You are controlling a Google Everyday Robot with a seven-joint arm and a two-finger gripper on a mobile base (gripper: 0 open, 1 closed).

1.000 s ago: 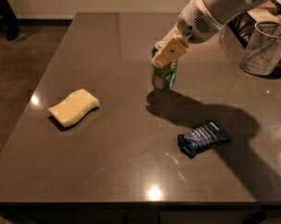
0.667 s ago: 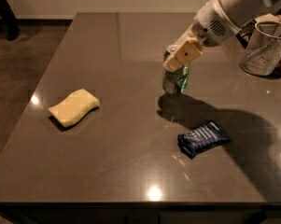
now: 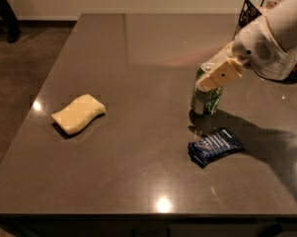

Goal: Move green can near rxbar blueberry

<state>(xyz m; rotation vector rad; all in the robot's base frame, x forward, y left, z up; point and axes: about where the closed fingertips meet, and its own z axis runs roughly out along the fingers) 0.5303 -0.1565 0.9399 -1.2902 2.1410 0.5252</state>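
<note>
The green can [image 3: 205, 99] is upright near the right side of the dark table, its top held between the tan fingers of my gripper [image 3: 214, 73]. The arm reaches in from the upper right. The can's base is at or just above the tabletop; I cannot tell whether it touches. The rxbar blueberry [image 3: 215, 146], a dark blue wrapper with pale lettering, lies flat on the table just in front of the can, slightly to its right, a short gap away.
A pale yellow wavy sponge [image 3: 78, 113] lies on the left part of the table [image 3: 138, 48]. A black wire basket [image 3: 254, 9] stands at the back right, partly behind the arm. The table's front edge runs near the bottom of the view.
The gripper has carried the green can to the right and toward the front, closer to the blue wrapper. The sponge and wrapper have not moved.
</note>
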